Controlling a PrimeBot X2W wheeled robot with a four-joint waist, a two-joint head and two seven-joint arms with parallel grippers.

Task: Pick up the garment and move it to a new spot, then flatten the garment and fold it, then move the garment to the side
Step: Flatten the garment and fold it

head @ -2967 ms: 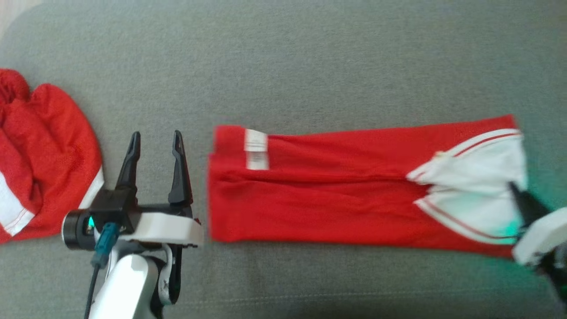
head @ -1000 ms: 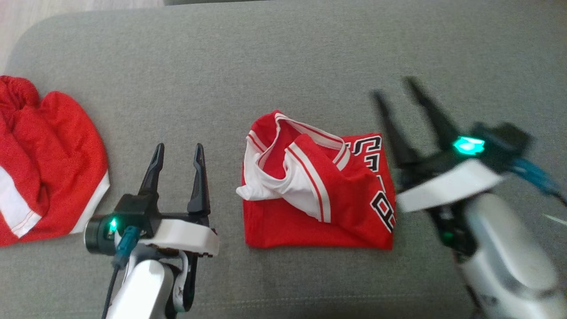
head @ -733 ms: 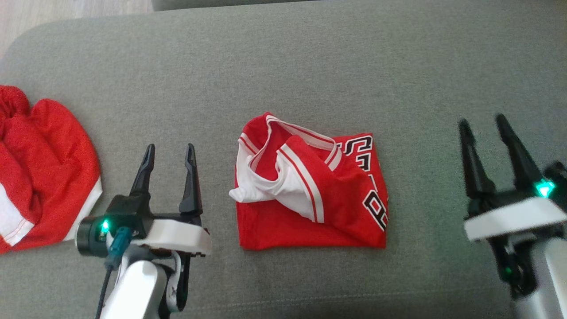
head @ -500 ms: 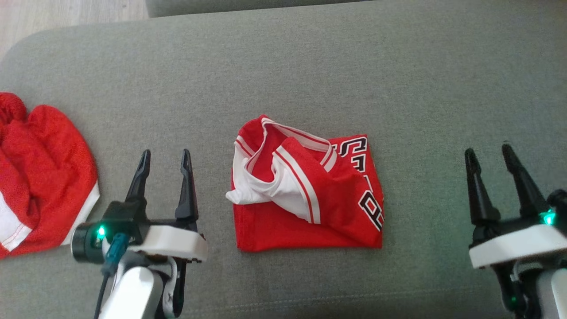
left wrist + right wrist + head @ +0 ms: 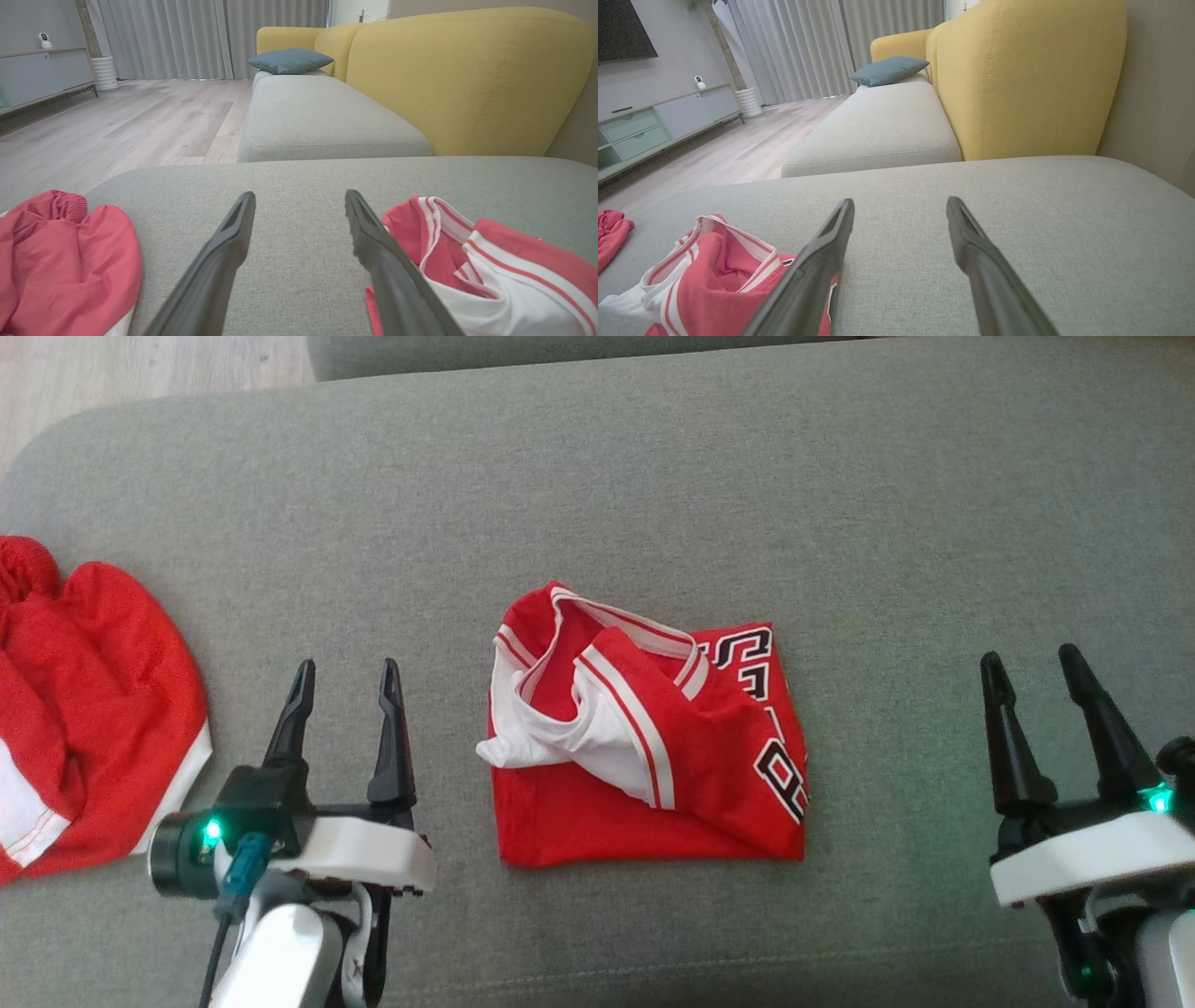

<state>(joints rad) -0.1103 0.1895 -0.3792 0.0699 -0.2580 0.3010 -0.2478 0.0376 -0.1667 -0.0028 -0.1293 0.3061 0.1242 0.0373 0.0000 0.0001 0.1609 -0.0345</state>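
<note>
A red jersey [image 5: 644, 747] with white trim and black lettering lies folded into a rough square in the middle of the grey cushion [image 5: 653, 485]; it also shows in the left wrist view [image 5: 490, 261] and the right wrist view [image 5: 710, 275]. My left gripper [image 5: 345, 667] stands open to the jersey's left, apart from it and holding nothing. My right gripper [image 5: 1030, 656] is open well to the jersey's right, also holding nothing. Their fingers [image 5: 219, 261] [image 5: 817, 261] hover above the cushion.
A second red garment [image 5: 84, 700] with a white band lies bunched at the cushion's left end. Beyond the cushion are another grey seat [image 5: 322, 116], a yellow backrest [image 5: 1017, 79], a blue pillow [image 5: 289, 59] and wooden floor [image 5: 117, 126].
The right gripper folded the long jersey over to the left, let go and drew back to the lower right. The left gripper stayed put. The camera shifted slightly.
</note>
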